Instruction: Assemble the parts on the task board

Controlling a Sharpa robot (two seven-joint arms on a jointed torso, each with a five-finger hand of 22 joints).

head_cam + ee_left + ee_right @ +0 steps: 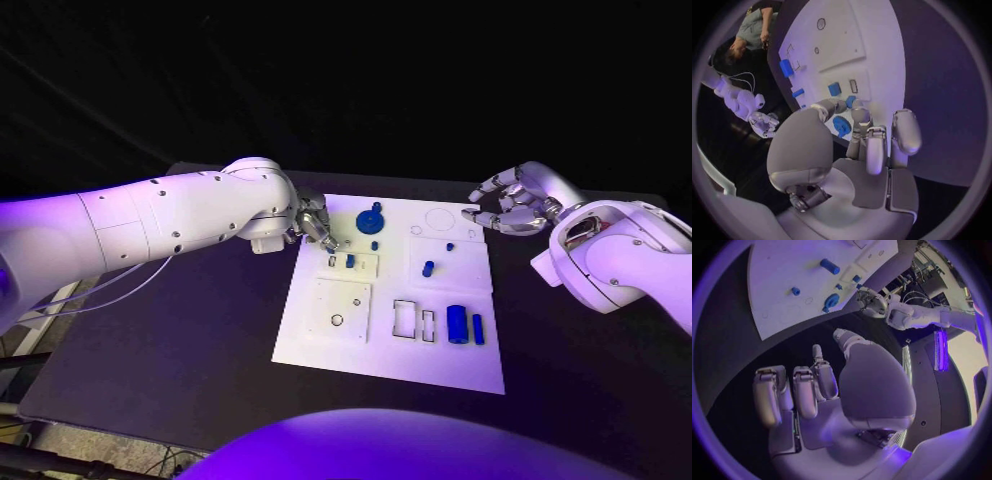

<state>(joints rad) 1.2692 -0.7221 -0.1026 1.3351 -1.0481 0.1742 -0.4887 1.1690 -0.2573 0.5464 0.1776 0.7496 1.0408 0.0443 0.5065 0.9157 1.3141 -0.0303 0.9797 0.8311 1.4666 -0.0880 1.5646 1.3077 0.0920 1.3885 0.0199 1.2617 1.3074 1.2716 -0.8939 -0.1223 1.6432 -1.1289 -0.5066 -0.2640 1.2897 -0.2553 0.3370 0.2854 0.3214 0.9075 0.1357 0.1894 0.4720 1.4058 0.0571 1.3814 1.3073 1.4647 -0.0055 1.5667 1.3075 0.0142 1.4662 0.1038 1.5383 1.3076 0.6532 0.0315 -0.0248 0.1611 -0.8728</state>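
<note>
Left robot hand (312,226) hovered at task board (325,340) 10 o'clock edge, fingers closed on a small blue part. Right robot hand (513,208) curled, empty, off 2 o'clock corner. Blue round part (371,221) close by; risk: stray finger nudging it.

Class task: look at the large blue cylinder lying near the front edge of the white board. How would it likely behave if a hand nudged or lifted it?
The blue cylinder lies on its side on the task board, so a sideways nudge would probably roll it. It looks solid and stiff. Its smooth round surface may slip in a loose pinch.
</note>
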